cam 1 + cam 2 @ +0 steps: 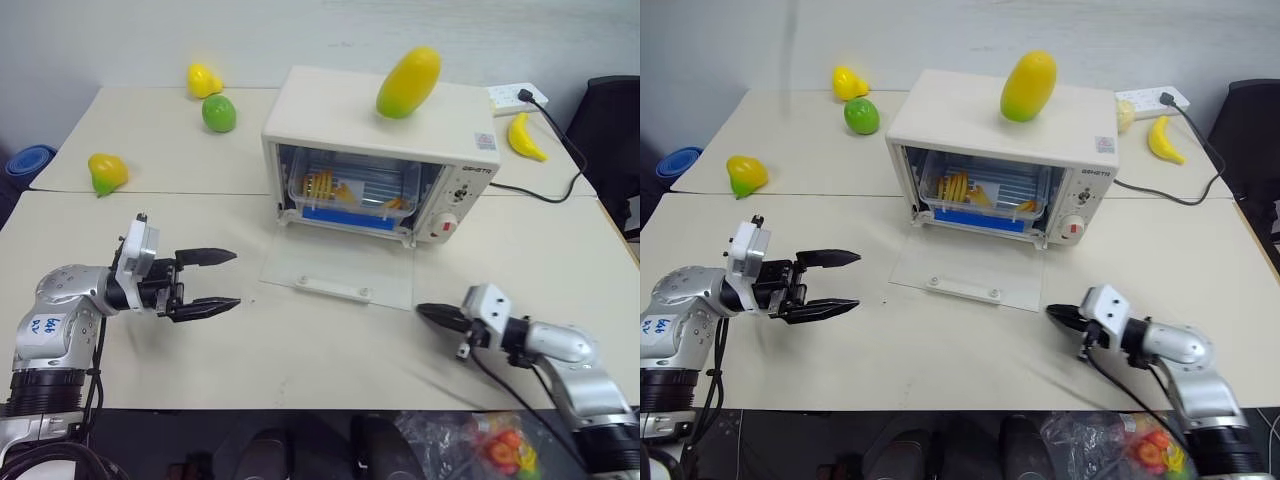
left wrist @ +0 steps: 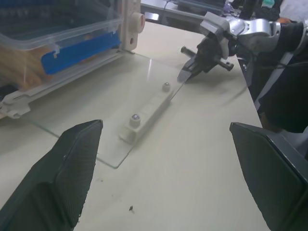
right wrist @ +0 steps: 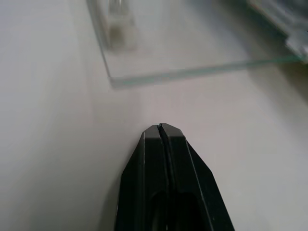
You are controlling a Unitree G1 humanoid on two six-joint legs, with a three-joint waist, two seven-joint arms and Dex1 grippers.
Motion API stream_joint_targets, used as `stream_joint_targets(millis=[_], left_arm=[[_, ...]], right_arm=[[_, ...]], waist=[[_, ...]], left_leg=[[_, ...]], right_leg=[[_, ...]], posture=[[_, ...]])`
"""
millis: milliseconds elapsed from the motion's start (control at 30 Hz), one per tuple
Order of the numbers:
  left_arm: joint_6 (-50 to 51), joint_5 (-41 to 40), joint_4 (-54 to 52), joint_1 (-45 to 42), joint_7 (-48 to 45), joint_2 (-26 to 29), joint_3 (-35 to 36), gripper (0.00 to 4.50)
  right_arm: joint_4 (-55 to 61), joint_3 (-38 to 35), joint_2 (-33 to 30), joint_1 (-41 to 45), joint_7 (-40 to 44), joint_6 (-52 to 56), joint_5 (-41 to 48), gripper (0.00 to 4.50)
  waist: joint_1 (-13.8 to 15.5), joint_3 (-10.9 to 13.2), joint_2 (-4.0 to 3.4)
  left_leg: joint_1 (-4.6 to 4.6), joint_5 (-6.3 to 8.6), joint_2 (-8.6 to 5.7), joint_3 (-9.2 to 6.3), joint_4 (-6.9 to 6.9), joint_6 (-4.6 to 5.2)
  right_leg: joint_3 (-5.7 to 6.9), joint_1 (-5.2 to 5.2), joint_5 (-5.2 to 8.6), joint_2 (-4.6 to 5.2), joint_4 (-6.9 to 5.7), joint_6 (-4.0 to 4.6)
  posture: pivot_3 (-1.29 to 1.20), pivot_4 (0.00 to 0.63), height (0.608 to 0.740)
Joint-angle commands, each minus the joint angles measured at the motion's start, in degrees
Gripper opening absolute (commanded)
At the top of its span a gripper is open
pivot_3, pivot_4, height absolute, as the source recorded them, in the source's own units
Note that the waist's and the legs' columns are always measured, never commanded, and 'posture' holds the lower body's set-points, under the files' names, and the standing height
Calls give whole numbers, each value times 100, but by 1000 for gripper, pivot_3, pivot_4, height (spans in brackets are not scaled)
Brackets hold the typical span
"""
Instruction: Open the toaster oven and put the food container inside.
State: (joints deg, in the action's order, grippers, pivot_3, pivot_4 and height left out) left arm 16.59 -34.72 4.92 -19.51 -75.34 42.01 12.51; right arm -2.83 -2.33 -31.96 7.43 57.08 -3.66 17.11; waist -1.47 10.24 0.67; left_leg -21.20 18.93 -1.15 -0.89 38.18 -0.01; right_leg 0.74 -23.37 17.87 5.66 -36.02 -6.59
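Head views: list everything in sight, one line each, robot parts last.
oven: 1, cream-white, table centre, glass door dropped flat
container: 1, clear with blue strip, yellow-orange food, inside oven on the rack
mango: 1, yellow-green, on top of oven
fruit: 1, yellow-green, table left
green fruit: 1, far left of oven
yellow fruit: 1, behind the green one
banana: 1, yellow, far right
power strip: 1, white, far right, black cable
bowl: 1, blue, beyond table's left edge
left gripper: fingers open, empty, left of door
right gripper: fingers shut, empty, near door's right corner
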Motion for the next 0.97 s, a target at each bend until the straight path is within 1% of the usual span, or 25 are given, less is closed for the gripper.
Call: stream_joint_targets(millis=[33, 133, 200, 267, 333, 400, 500, 567, 600, 667, 700, 800, 833, 867, 900, 967], left_arm=[[56, -248, -284, 55, 439, -132, 370, 4486], [-173, -195, -350, 84, 862, -332, 580, 4486], [-283, -185, -382, 126, 1035, -388, 728, 4486], [-304, -125, -443, 231, 1165, -380, 756, 4486], [-411, 58, -498, 463, 1224, -309, 738, 4486], [-442, 246, -568, 597, 1371, -256, 654, 4486], [-788, 592, -535, 860, 1293, -137, 556, 4500], [-1146, 799, -449, 1070, 1220, -113, 540, 4500], [-1345, 872, -418, 1215, 1133, -107, 542, 4500], [-1609, 1089, -425, 1481, 1103, -61, 480, 4500], [-1689, 1123, -455, 1570, 1085, -65, 454, 4500], [-1808, 1197, -500, 1909, 1125, -109, 418, 4500], [-1840, 1189, -508, 1972, 1124, -122, 415, 4500], [-1913, 1221, -550, 2125, 1115, -127, 411, 4500], [-1959, 1272, -592, 2292, 1172, -147, 420, 4500], [-2005, 1427, -660, 2508, 1364, -144, 433, 4500]], right_arm=[[272, -265, 359, 300, -184, 13, 620, 0], [547, -368, 608, 549, -471, 148, 867, 0], [783, -646, 919, 854, -942, 377, 1343, 0], [898, -918, 1072, 1092, -1219, 620, 1750, 0], [1031, -1110, 1000, 1275, -1309, 957, 2118, 0], [1110, -1199, 814, 1327, -1202, 1217, 2310, 0], [1310, -999, 158, 1019, -402, 1220, 2044, 578], [1264, -839, -367, 596, 337, 845, 1668, 1173], [1146, -801, -586, 336, 730, 525, 1478, 1582], [981, -805, -832, -37, 1228, 169, 1355, 2201], [918, -808, -885, -146, 1394, 16, 1328, 2421], [701, -801, -926, -477, 1692, -435, 1173, 3460], [604, -798, -923, -555, 1747, -562, 1108, 3864], [546, -832, -880, -634, 1709, -654, 1060, 4113], [468, -887, -811, -719, 1613, -741, 1017, 4456], [463, -937, -696, -850, 1408, -899, 934, 4482]], waist=[[-3, 0, 0], [4, 0, 0], [0, 0, 0], [-3, 0, 0], [-3, 0, -2], [0, 0, -3], [48, 0, -3], [86, 0, -3], [119, 0, -2], [131, 0, -2], [133, 0, -2], [121, 0, -2], [117, 0, -2], [114, 0, -2], [112, 0, -2], [109, 0, -3]], left_leg=[[-1, 0, -1, 0, 0, 0], [-3, 1, 0, -2, -1, -1], [-5, 1, -1, -5, -1, -2], [-6, 0, -1, -5, -1, -4], [-6, 0, -1, -5, -3, -4], [-6, 1, -1, -8, -10, -4], [-14, 2, -2, -12, -14, -2], [-14, 4, -3, -9, -14, 2], [-14, 7, -6, -4, -14, 6], [-11, 9, -6, 3, -13, 11], [-9, 10, -6, 8, -11, 13], [1, 12, -4, 16, -7, 16], [5, 12, -2, 19, -6, 17], [7, 12, -2, 19, -6, 16], [10, 11, 0, 19, -6, 15], [12, 11, 2, 19, -9, 13]], right_leg=[[1, -2, 0, 0, -1, 0], [1, -2, 0, 2, -2, 0], [1, -3, 0, 3, -1, 0], [2, -6, -1, 3, -1, 1], [3, -5, -1, 5, -1, 1], [-1, -3, -1, 6, -1, 1], [-5, -3, -1, 8, 4, 1], [-6, -3, -1, 7, 5, 1], [-4, -3, -1, 8, 8, 1], [-2, -1, -1, 6, 11, 1], [-2, -1, -1, 6, 12, 1], [-2, 1, -1, 7, 16, 0], [-6, 2, -1, 6, 13, 0], [-8, 1, -1, 6, 10, 1], [-15, 2, -1, 6, 8, 1], [-31, 1, -1, 6, 9, 2]], posture=[[0, 150, 740], [0, 150, 740], [0, 150, 740], [0, 150, 740], [0, 150, 740], [0, 150, 740], [0, 150, 740], [0, 150, 740], [0, 150, 740], [0, 150, 740], [0, 150, 740], [0, 150, 740], [0, 150, 740], [0, 150, 740], [0, 150, 740], [0, 150, 740]])
